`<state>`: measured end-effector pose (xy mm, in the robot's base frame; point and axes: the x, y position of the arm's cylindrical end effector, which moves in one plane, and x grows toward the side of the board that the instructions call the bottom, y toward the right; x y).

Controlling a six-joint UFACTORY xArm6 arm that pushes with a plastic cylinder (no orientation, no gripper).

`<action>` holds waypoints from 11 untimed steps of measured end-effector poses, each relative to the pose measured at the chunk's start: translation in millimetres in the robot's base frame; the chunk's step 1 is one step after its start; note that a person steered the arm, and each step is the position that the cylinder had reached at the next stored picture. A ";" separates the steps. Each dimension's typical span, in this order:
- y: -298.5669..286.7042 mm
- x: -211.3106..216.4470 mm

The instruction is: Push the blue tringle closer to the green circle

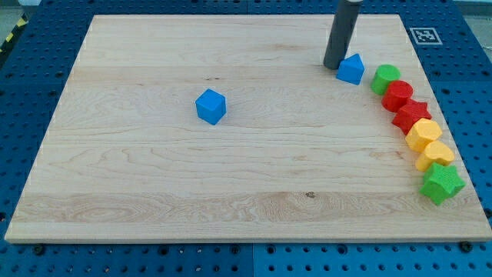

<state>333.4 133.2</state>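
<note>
Tip: my tip (334, 66) is seen at the lower end of a straight dark rod, set down on the desk near the view's top right, just at the left side of the blue triangle.
Hand: none is fitted to the arm, so nothing is held; only the plain rod is shown.
Blue triangle: the blue triangle (351, 68) is placed directly right of the tip, touching it or very nearly so.
Green circle: the green circle (385, 78) is found just right of the blue triangle, a narrow gap being left between them.
Row at the right: below the green circle, a curved line is formed by a red circle (398, 95), a red star (411, 115), a yellow hexagon (423, 135), a second yellow block (435, 155) and a green star (441, 183).
Blue cube: the blue cube (211, 106) is set alone, well apart, left of centre.
Desk: the wooden desk (154, 192) is laid on a blue perforated base (31, 77).
</note>
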 end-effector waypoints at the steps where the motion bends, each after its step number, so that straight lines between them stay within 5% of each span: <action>1: -20.3 5.2; 3: 25.4 2.2; 5: 1.2 35.4; 11: 27.7 16.3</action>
<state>349.7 160.9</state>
